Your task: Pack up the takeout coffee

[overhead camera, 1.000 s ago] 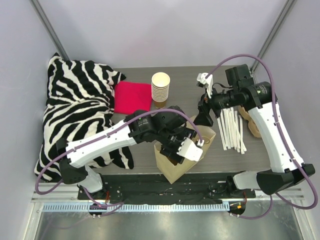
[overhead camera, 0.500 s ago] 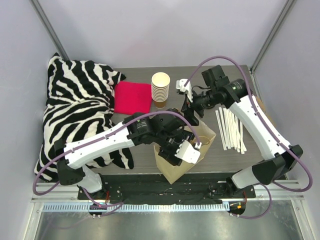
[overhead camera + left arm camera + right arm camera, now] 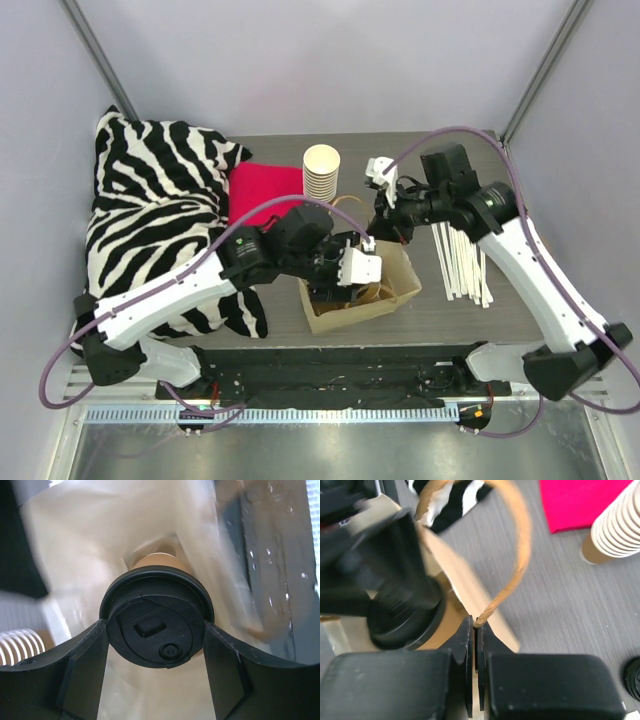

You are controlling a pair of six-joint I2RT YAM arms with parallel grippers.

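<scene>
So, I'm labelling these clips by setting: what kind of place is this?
Probably a lab test cell staged as a takeout counter: bare grey walls box in the table, with a cup stack, white straws and a paper bag laid out as props.

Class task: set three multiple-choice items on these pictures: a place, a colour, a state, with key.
1. The small brown paper cup with the round black lid sits: A on the striped pillow; B inside the brown paper bag; C among the straws.
2. The flat square cloth is: A blue; B green; C red.
3. The right tool is: A shut on the bag's paper cord handle; B open; C holding a cup.
Key: B, bag walls surround it; C, plainly red; A, it pinches the cord.
</scene>
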